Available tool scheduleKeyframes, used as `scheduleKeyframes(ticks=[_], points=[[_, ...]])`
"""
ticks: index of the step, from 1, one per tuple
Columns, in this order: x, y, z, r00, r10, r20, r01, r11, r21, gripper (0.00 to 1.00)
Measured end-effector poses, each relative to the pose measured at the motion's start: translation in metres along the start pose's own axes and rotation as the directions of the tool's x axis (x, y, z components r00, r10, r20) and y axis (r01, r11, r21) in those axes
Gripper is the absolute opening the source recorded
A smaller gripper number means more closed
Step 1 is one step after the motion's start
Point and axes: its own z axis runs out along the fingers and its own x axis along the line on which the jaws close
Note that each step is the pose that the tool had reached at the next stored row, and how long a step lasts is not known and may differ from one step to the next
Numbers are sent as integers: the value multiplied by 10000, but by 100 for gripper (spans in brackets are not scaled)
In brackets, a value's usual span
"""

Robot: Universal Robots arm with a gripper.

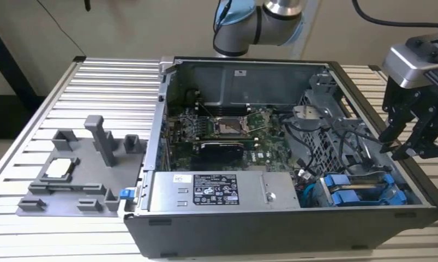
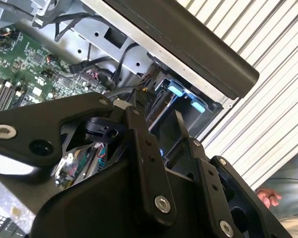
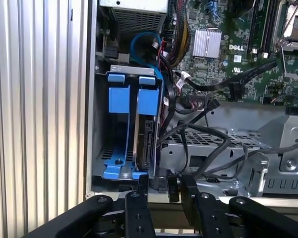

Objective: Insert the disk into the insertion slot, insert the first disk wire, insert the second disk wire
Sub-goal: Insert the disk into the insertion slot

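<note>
The disk stands on edge in its blue carrier inside the insertion slot, the grey drive cage at the case's corner. A second blue carrier sits beside it. In the exterior view the blue carriers show low at the case's right. My gripper hangs open above the case's right wall with a black cable's connector between its fingers. In both wrist views the fingers stand apart over the cage. Loose black wires lie across the metal bracket beside the disk, and a blue cable loops behind the cage.
The grey power-supply box lies along the case's front, with the green motherboard behind it. A grey fixture with posts stands on the slatted table at the exterior view's left. A person's hand shows beyond the table.
</note>
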Motion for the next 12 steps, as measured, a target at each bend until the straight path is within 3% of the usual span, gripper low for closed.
scheduleKeyframes(ticks=[7,10,11,12], points=[[0,-1,1,10000,-2,-3,2,10000,0,40],[0,-1,1,10000,-2,-3,2,10000,0,38],[0,-1,1,10000,-1,-3,1,10000,0,31],[0,-1,1,10000,-2,-3,2,10000,0,31]])
